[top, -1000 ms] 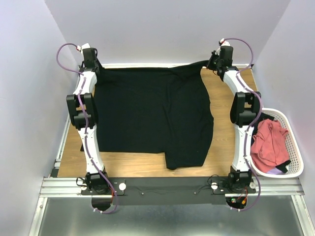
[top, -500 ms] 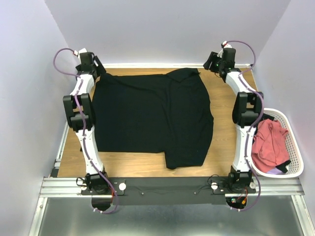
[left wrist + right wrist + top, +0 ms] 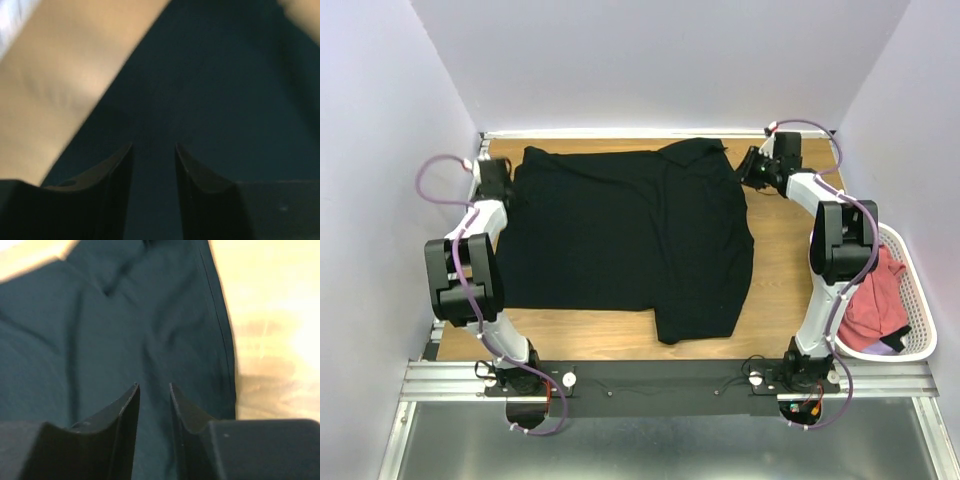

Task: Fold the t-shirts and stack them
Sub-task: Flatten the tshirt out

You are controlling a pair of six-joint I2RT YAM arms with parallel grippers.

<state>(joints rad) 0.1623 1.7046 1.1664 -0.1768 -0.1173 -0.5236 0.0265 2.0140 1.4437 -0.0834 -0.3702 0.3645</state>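
A large plain black short-sleeved cloth t-shirt [image 3: 630, 240] was found spread flat across the middle of the light-brown wooden table [image 3: 785, 280], covering most of its surface. A folded-over sleeve [image 3: 695, 150] was noted at the far edge, right of centre. At the near right, one portion of the garment reached closer to the arm bases than the rest of the hem. Shallow creases were observed in the cloth in the right wrist view.

The left gripper [image 3: 152, 147] was positioned at the far-left corner of the black garment, above the line where the cloth met bare wood. Its two dark fingers [image 3: 112, 175] were seen parted with a clear gap. Nothing was held between them, and dark cloth was visible through the gap. Whether the tips touched the cloth could not be determined, the view being blurred.

The right gripper [image 3: 154, 385] was located at the far-right part of the garment, just beside the folded-over sleeve, above cloth near the hemmed right edge. Its jaws were seen narrowly parted and empty, with creased cloth visible between them.

A white mesh plastic basket [image 3: 923, 310] was recorded beside the right edge of the table, near the right arm. A crumpled salmon-red cloth shirt [image 3: 875, 305] was noted inside it, partly hidden by that arm.
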